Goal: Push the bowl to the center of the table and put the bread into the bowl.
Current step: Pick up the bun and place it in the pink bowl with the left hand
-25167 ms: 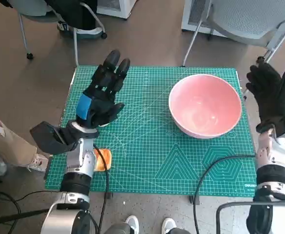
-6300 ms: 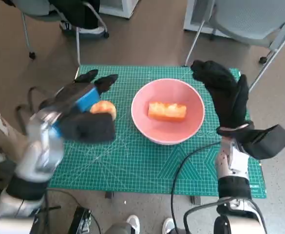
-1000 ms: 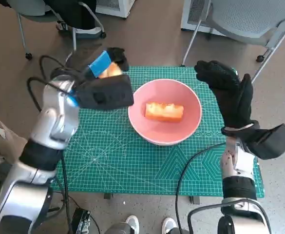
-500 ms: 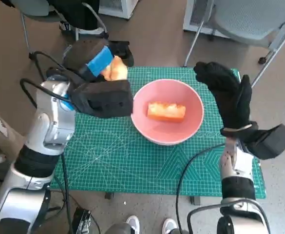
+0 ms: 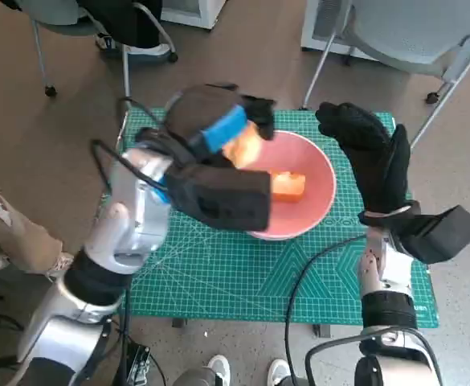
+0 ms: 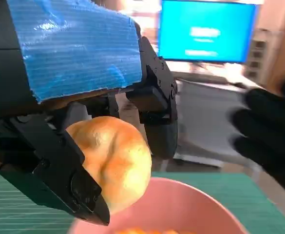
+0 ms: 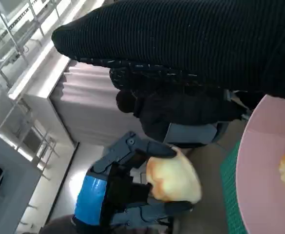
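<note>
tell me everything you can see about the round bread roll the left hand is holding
The round bread roll is golden-orange with a paler, creased patch, and looks soft and smooth-crusted. The left hand grips it from the side, black fingers wrapped around its sides, so it hangs in the air over the near-left rim of the pink bowl. It does not touch the bowl or the other bread piece lying inside.

A green cutting mat covers the small table; the pink bowl rests on it

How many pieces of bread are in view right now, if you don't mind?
2: a round bun gripped by the left hand above the pink bowl, and a loaf piece inside it, partly hidden.
</note>
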